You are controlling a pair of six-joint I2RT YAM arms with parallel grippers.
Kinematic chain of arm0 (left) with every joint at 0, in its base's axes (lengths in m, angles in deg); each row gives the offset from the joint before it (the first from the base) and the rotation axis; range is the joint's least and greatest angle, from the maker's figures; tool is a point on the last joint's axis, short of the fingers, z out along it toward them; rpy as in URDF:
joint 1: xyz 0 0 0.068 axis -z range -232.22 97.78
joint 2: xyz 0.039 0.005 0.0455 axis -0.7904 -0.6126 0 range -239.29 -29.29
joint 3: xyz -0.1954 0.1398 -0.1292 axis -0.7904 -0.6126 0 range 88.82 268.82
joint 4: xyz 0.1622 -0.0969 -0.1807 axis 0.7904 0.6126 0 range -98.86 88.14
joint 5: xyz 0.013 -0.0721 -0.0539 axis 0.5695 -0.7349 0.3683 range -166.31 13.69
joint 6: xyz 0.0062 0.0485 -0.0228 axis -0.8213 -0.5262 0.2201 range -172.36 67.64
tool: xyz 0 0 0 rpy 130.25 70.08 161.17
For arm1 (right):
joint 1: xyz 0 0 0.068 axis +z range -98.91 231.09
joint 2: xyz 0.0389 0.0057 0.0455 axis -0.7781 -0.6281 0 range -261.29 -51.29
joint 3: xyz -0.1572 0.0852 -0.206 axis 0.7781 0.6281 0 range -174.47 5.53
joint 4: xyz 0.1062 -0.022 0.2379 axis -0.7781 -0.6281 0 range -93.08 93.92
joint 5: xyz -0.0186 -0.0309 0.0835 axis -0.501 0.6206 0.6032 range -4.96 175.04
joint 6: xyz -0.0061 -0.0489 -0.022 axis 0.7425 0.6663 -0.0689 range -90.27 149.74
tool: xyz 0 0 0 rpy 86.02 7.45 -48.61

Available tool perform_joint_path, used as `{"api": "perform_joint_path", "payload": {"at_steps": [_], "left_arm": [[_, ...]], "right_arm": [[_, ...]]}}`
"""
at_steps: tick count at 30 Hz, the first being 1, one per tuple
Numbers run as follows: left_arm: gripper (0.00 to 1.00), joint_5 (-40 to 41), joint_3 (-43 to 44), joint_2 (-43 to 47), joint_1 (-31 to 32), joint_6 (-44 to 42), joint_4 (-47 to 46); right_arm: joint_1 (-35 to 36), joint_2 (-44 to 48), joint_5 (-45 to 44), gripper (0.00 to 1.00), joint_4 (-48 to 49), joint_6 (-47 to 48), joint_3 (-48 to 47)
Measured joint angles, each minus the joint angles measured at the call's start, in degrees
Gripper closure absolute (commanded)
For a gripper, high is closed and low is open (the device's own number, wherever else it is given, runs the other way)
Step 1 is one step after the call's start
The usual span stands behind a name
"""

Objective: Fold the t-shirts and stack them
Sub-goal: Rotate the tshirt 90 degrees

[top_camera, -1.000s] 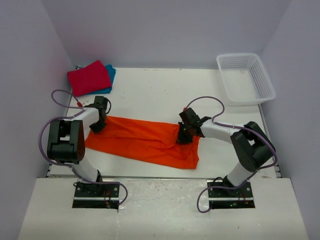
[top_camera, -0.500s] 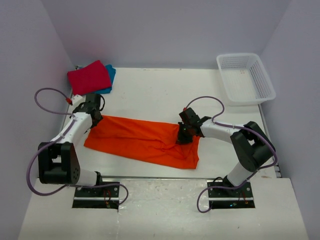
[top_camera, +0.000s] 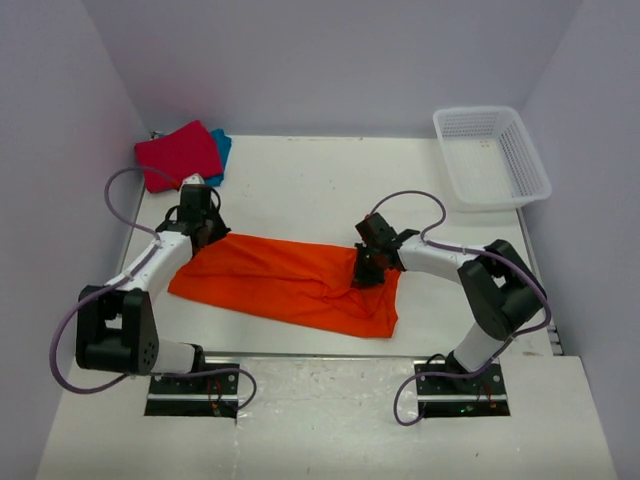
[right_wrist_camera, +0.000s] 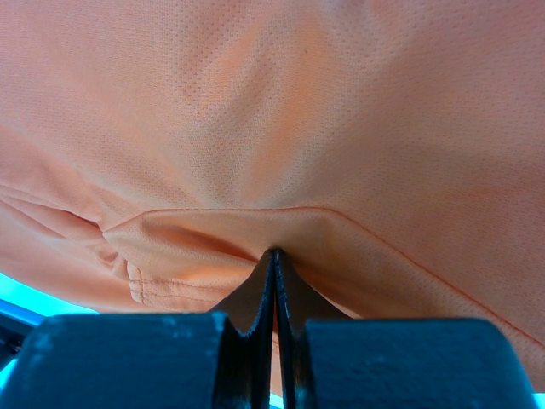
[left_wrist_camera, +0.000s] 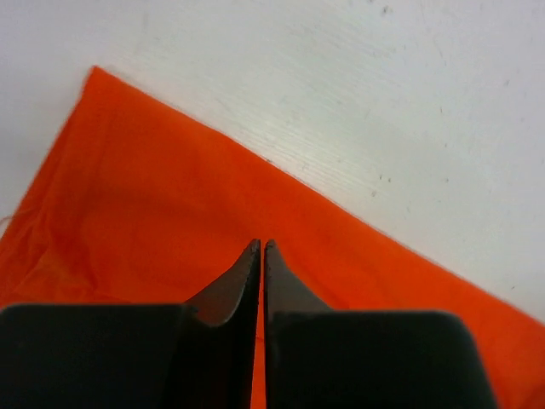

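Crimson t-shirt (top_camera: 178, 153) on teal t-shirt (top_camera: 220, 150): folded, stacked beyond orange t-shirt's (top_camera: 290, 285) left end; orange: apparently part-folded, unstacked; right gripper (right_wrist_camera: 274, 256) pinching its cloth; left gripper (left_wrist_camera: 260, 247) closed, hold unclear.

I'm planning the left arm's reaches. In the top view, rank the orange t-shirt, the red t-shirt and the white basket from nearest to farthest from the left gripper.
1. orange t-shirt: its far-left corner lies right at the left gripper.
2. red t-shirt: beyond the gripper, at the far left.
3. white basket: at the far right, clearly farthest.
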Motion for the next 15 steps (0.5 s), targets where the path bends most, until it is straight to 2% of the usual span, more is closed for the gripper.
{"api": "perform_joint_path", "payload": {"at_steps": [6,15], "left_arm": [[1.0,-5.2,-1.1,-10.4,1.1,-1.4,-4.1],[1.0,-6.2,-3.5,-11.3,1.7,-1.3,-3.9]], "right_arm": [[0.0,-0.2,-0.6,1.0,-1.0,0.0,-0.6],[0.0,-1.6,-1.0,1.0,-3.8,0.0,-2.8]]}}
